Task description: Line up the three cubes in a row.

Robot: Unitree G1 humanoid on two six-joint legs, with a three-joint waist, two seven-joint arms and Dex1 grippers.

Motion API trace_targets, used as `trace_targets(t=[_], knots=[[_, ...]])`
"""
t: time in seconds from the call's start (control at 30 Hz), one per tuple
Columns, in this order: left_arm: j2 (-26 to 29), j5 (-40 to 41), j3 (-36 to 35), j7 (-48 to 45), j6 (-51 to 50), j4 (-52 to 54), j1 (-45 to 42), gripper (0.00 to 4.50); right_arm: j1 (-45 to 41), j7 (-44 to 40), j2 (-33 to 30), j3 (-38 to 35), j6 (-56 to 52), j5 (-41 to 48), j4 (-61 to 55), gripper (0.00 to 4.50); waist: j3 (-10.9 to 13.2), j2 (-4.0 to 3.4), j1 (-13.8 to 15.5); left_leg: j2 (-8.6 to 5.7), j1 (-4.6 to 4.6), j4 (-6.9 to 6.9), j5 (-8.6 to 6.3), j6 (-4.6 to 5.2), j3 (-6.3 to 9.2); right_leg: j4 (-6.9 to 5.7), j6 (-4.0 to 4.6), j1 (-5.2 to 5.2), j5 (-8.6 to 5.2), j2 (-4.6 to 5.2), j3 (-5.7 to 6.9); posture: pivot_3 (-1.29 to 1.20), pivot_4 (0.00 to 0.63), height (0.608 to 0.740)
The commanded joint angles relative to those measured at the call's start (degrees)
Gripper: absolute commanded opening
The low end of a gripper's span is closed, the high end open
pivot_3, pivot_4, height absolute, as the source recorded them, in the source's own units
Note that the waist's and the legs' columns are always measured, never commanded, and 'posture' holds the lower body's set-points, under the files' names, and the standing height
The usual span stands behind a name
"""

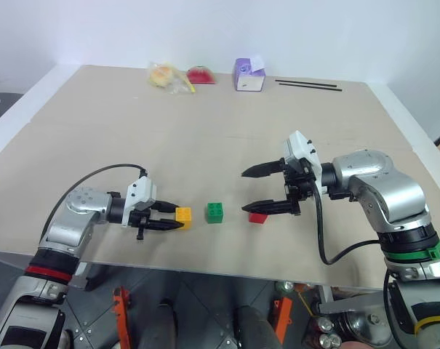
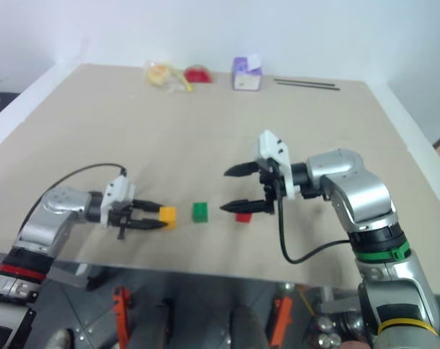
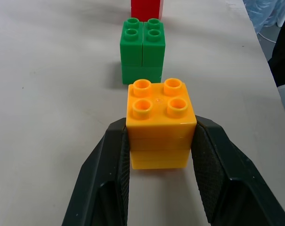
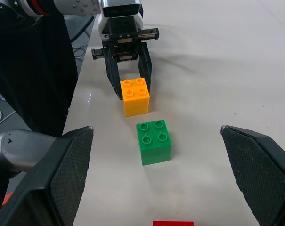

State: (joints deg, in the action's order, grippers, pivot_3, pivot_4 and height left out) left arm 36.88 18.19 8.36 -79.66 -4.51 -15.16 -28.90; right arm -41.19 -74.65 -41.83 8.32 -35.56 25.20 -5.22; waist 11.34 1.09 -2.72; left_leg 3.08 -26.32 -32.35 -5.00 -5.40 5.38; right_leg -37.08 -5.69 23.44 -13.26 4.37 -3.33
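Left fingers clamping studded yellow-orange cube, green cube, red cube, right fingers spread wide

Three glossy, smooth plastic cubes, yellow, green and red, sit on a matt beige table. The black fingers have a rough, dimpled inner face. The arms' shells look like brushed silver metal.
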Motion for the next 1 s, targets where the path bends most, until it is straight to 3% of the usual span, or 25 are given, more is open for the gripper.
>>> trace_targets(t=[0.03, 1.0], knots=[[2.49, -1.34, -1.94, -0.5, 1.4, -3.52, -0.29, 1.28, -1.17, -0.25, -0.64, -1.38, 0.94, 0.57, -0.39, 4.5, 0.0, 0.0, -0.03, 0.0, 0.01, 0.0, 0.0, 0.0, 0.0, 0.0, 0.02, 0.0, 0.02, 0.0, 0.0, 0.0, 0.15, 0.74], [4.13, -2.44, -2.42, -2.14, 4.02, -12.28, -2.13, 1.28, -1.08, -0.54, -0.58, -0.8, 1.77, 0.03, 0.39, 4.5, -0.01, -0.02, -0.08, 0.28, 0.26, 0.0, 0.03, 0.05, -0.45, -0.02, 0.21, 0.01, 0.19, 0.0, -0.03, 0.0, 0.15, 0.74]])
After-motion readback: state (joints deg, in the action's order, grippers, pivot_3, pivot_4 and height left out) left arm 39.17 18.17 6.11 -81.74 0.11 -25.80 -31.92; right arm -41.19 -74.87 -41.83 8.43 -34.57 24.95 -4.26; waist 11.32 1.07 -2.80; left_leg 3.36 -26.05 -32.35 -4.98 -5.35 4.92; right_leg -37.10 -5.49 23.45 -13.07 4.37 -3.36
